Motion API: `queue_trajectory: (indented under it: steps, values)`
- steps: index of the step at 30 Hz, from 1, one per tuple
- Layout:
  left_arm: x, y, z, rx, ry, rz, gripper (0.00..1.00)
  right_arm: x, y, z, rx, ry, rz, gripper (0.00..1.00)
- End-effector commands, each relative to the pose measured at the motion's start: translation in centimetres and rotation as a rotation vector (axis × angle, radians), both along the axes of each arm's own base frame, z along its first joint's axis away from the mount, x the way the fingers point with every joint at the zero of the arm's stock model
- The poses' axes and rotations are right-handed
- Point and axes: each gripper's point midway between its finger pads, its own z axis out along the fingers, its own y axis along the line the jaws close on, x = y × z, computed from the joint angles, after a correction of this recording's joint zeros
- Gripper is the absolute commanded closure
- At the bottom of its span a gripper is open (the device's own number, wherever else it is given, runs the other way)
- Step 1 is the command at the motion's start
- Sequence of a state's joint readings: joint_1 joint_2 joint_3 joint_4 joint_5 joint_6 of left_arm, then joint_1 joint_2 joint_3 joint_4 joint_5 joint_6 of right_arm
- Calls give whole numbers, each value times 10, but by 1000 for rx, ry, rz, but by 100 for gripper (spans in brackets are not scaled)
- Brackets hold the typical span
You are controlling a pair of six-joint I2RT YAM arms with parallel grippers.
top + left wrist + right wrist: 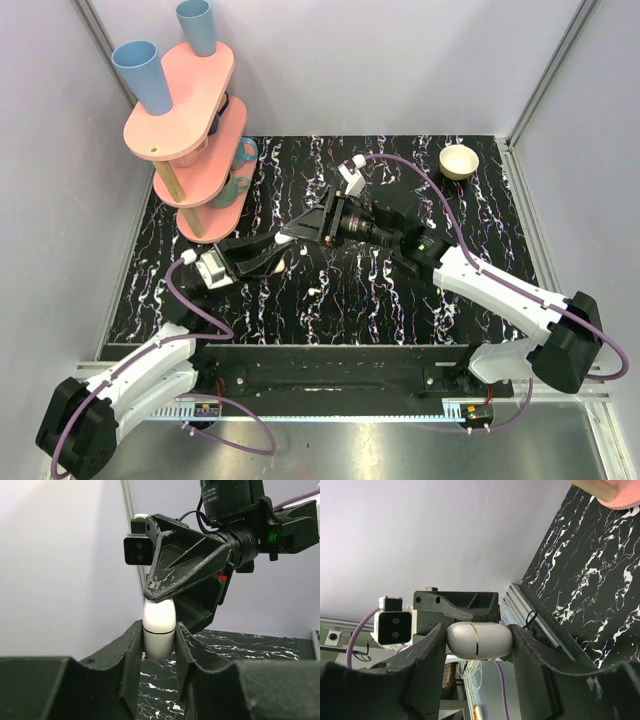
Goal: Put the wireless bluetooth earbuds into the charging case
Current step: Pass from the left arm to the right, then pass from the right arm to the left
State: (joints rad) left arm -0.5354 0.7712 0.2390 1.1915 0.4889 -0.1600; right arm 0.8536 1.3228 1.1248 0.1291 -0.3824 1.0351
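Charging case [159,620] (white, gold seam), gripped by left pincer [158,636] and right pincer [479,641]

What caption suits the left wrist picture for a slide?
White charging case clamped below by the left end effector, its top gripped by the right end effector.

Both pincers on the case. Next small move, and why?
Probably hinge the charging case open with the right pincer while the left pincer holds firm. The left clamps its lower half, the right brackets it, its seam looks fully shut, and nothing can go in until it opens.
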Motion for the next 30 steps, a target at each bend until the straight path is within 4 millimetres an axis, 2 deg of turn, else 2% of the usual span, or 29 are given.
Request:
queue_trajectory:
  steps: [1,4,7,10,12,23,30]
  values:
    - [0,-10,-5,45,27,-44,68,-4,-5,41,97,-107,3,61]
    - [1,-10,-7,52,34,-42,68,-3,-5,40,96,-106,2,61]
    - [1,-9,-6,52,34,-37,61,-3,-6,41,98,-108,-1,61]
    - [1,-9,-6,52,34,-35,59,-3,-6,41,96,-108,-4,61]
    - [1,-8,-6,51,32,-33,63,-2,-6,41,97,-109,-6,61]
    - [-2,4,7,-32,-23,12,59,-2,-6,40,95,-106,-4,61]
    - [0,3,9,-44,-30,10,59,-2,-6,40,95,-106,-4,61]
